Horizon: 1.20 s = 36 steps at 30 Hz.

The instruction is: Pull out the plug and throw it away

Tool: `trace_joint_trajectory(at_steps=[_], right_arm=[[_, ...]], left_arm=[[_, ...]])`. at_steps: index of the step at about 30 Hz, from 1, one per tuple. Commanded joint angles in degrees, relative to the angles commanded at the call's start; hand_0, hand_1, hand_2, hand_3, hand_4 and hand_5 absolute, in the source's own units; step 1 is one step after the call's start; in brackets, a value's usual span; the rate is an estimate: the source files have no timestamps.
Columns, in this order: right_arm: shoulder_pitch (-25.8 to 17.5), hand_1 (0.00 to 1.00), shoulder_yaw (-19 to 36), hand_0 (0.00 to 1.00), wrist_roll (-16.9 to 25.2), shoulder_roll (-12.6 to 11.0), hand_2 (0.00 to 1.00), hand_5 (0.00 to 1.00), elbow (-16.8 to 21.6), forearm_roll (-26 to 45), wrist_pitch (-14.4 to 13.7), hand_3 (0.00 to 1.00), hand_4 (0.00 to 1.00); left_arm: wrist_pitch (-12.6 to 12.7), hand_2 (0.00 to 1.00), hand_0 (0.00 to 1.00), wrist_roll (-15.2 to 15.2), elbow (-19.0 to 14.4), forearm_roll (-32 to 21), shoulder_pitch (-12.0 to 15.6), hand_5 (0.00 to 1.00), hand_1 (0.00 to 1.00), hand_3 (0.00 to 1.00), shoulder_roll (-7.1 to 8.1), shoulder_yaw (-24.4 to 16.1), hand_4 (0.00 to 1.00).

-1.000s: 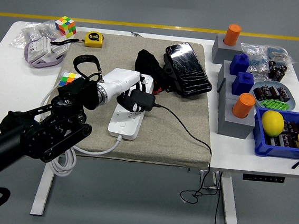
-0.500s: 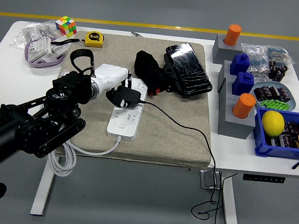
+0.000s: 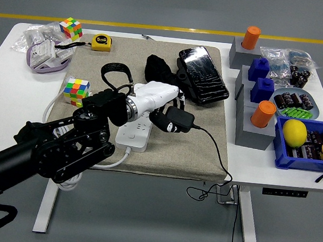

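- the left arm has swung rightwards since half a second ago, and the left hand now reaches past the right edge of the power strip, where before it sat over the strip's upper end.
- the plug has travelled with it: the black fingers curl round the black adapter and carry it just right of the strip, over the grey mat, clear of the sockets.
- i judge the pull-out done, with only the throwing away left.
- the cable now trails from the plug across the mat and drops over the table's front edge in loose loops.
- the plug is a chunky black block, matt, lying tilted in the grip; its prongs are hidden.
- the right arm is out of sight.
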Motion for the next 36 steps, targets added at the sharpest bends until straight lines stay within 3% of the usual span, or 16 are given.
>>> trace_joint_trajectory(at_steps=[2, 7, 8, 13, 14, 19, 20, 28, 31, 32, 36], right_arm=[[-0.03, 0.649, -0.01, 0.564, 0.00, -0.04, 0.672, 0.516, -0.03, 0.00, 0.00, 0.572, 0.970], [0.08, 0.649, -0.11, 0.564, -0.01, -0.15, 0.672, 0.516, -0.04, 0.05, -0.03, 0.572, 0.970], [0.14, 0.649, -0.18, 0.569, -0.02, -0.15, 0.673, 0.516, -0.04, 0.02, 0.00, 0.572, 0.970], [0.16, 0.649, -0.21, 0.569, 0.03, -0.13, 0.673, 0.516, 0.03, 0.16, -0.09, 0.572, 0.970], [0.09, 0.649, -0.15, 0.567, 0.03, -0.10, 0.672, 0.515, -0.01, 0.13, -0.09, 0.572, 0.970], [-0.05, 0.649, -0.19, 0.567, 0.05, -0.02, 0.672, 0.515, -0.08, 0.11, -0.06, 0.572, 0.970], [-0.02, 0.649, -0.23, 0.571, 0.07, -0.02, 0.672, 0.516, -0.04, 0.16, -0.09, 0.572, 0.970], [0.02, 0.649, -0.36, 0.568, 0.14, -0.10, 0.671, 0.516, 0.14, 0.26, -0.24, 0.571, 0.969], [-0.07, 0.649, -0.07, 0.568, 0.09, -0.07, 0.671, 0.516, 0.05, 0.04, -0.16, 0.571, 0.969], [-0.12, 0.649, 0.01, 0.570, 0.08, -0.06, 0.672, 0.515, 0.03, 0.01, -0.14, 0.572, 0.970], [-0.31, 0.649, 0.50, 0.570, 0.05, -0.05, 0.672, 0.515, -0.09, -0.28, -0.03, 0.572, 0.970]], left_arm=[[0.84, 0.362, 0.291, -0.68, 1.80, -1.31, -0.51, 0.002, 0.299, 0.463, -0.71, 1.17, 0.714], [2.54, 0.362, 0.291, -3.37, 5.32, -4.95, -1.67, 0.002, 0.299, 0.463, -2.20, 3.09, 0.714], [2.66, 0.526, 0.505, -3.73, 5.98, -5.27, -1.88, 0.050, 0.529, 0.561, -2.45, 3.53, 0.825], [3.66, 0.526, 0.505, -5.11, 6.29, -5.77, -1.55, 0.050, 0.529, 0.561, -2.32, 4.51, 0.825], [4.07, 0.865, 0.766, -5.55, 6.21, -6.32, -1.34, 0.496, 0.868, 0.938, -2.21, 4.44, 0.998], [5.03, 0.865, 0.766, -6.23, 6.39, -6.31, -1.12, 0.496, 0.868, 0.938, -1.86, 4.17, 0.998], [5.09, 0.987, 0.818, -6.28, 6.43, -6.10, -1.07, 0.635, 0.939, 0.998, -1.80, 4.05, 0.998], [4.87, 0.983, 0.816, -6.01, 6.01, -4.72, -0.38, 0.641, 0.935, 0.998, -1.23, 2.73, 0.998], [4.35, 0.983, 0.816, -5.55, 2.90, -3.53, 1.39, 0.641, 0.935, 0.998, 0.08, -0.55, 0.998], [4.21, 0.853, 0.655, -5.37, 1.94, -3.46, 1.87, 0.524, 0.817, 0.943, 0.58, -1.32, 0.998], [2.24, 0.853, 0.655, -2.74, -4.56, -2.56, 4.87, 0.524, 0.817, 0.943, 3.84, -5.19, 0.998]])
